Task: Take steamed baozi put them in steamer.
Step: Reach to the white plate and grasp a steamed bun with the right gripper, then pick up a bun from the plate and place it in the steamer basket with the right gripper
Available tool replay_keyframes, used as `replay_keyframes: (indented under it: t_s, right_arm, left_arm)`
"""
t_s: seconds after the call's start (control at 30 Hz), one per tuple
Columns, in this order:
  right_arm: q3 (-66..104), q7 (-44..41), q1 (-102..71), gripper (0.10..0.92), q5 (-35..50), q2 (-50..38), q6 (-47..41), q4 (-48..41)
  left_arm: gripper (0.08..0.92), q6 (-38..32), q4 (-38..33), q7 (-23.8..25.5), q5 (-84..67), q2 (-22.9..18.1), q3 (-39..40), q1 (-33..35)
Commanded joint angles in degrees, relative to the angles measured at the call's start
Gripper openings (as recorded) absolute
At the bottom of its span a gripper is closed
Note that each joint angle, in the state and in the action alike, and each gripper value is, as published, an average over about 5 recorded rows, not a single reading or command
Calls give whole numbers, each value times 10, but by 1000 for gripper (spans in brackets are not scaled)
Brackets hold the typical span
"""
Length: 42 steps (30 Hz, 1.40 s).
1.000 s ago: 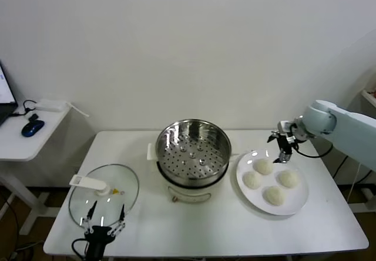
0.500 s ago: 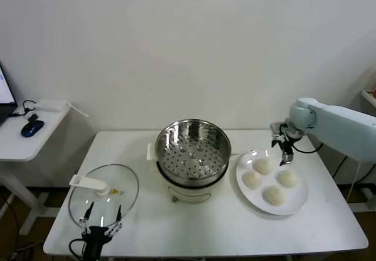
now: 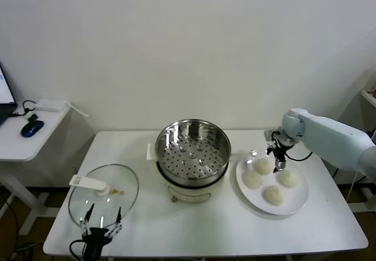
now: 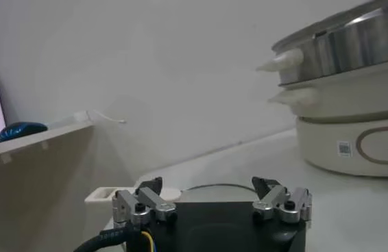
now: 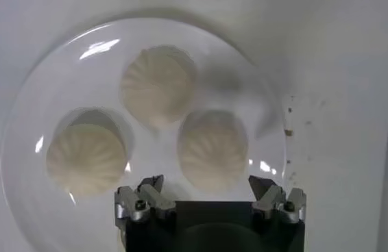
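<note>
Several off-white steamed baozi [image 3: 262, 166] lie on a white plate [image 3: 298, 204] at the table's right side. The steel steamer [image 3: 192, 149] stands in the middle of the table, its perforated tray bare. My right gripper [image 3: 277, 159] hangs open just above the plate, between the two baozi at its back. In the right wrist view it [image 5: 206, 186] looks straight down with one baozi [image 5: 214, 148] just ahead of its jaws and two more [image 5: 158, 77] [image 5: 86, 157] beyond. My left gripper [image 3: 100, 223] rests open at the front left, over the glass lid.
A round glass lid [image 3: 104, 191] with a white handle lies at the front left of the table. A side desk [image 3: 23, 140] with a blue mouse stands at the far left. The steamer's white base [image 4: 358, 147] shows in the left wrist view.
My right gripper has moved left and lower, from the plate's back edge to a spot over the baozi. It stays open. The left arm has moved only slightly.
</note>
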Motion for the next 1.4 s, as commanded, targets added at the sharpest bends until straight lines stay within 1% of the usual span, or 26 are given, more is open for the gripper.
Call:
replay_keyframes:
  t_s: [0.03,0.23,0.67,0.77,0.93,1.03,1.2,1.4]
  right_arm:
    - [25,0,-25,823,-2,11,3,-30]
    - [53,5,-32,823,-10,27,17,-63]
    - [52,-2,-36,817,-13,34,18,-72]
    - [53,-2,-36,779,-13,37,18,-74]
    - [50,-5,-35,681,-13,36,18,-70]
    - [52,-7,-33,646,-12,37,19,-71]
    - [31,-17,-4,610,2,30,24,-53]
    - [-53,-30,79,587,47,0,28,20]
  left_arm:
    - [823,-1,3,0,1,0,0,0]
    - [823,-3,5,0,1,-1,0,0]
    - [823,-3,8,-1,3,0,0,-2]
    - [823,-3,8,-1,3,0,1,-3]
    - [823,-4,8,-1,2,2,1,-3]
    - [823,-4,7,-1,3,2,0,-2]
    - [823,-5,6,-2,4,3,-1,-1]
    - [823,-6,3,-2,5,2,-1,0]
